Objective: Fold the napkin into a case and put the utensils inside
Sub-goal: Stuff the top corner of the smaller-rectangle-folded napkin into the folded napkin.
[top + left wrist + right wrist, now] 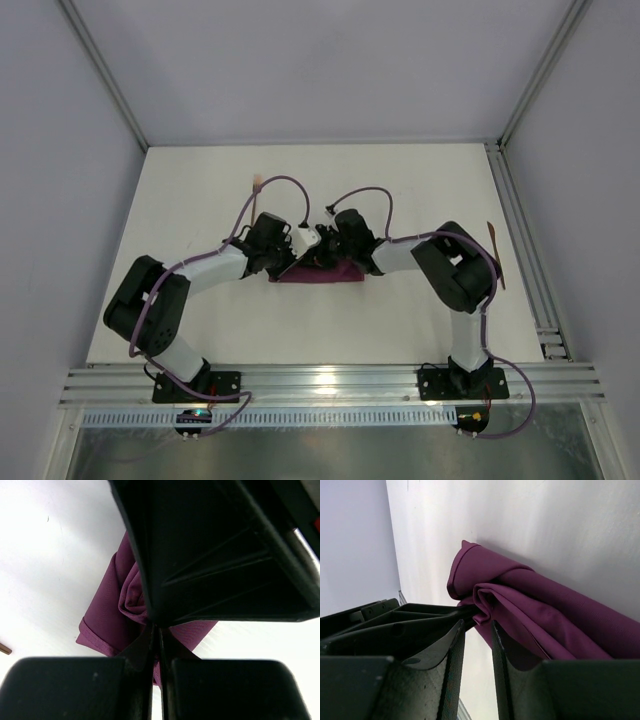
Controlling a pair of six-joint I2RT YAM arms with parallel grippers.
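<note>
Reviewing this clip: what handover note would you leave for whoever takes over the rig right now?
Left pincer: shut on a pinch of the napkin.
Right pincer: jaws a little apart at a bunched fold of the napkin; whether it grips cannot be told.
Napkin: folded into a narrow band mid-table, between both pincers.
Fork: lies beyond and to the left of the napkin. Other utensil: lies near the right edge of the table. Neither is held.
Done: most of the folding.
Left: finish the folding, then slip both utensils inside.
</note>
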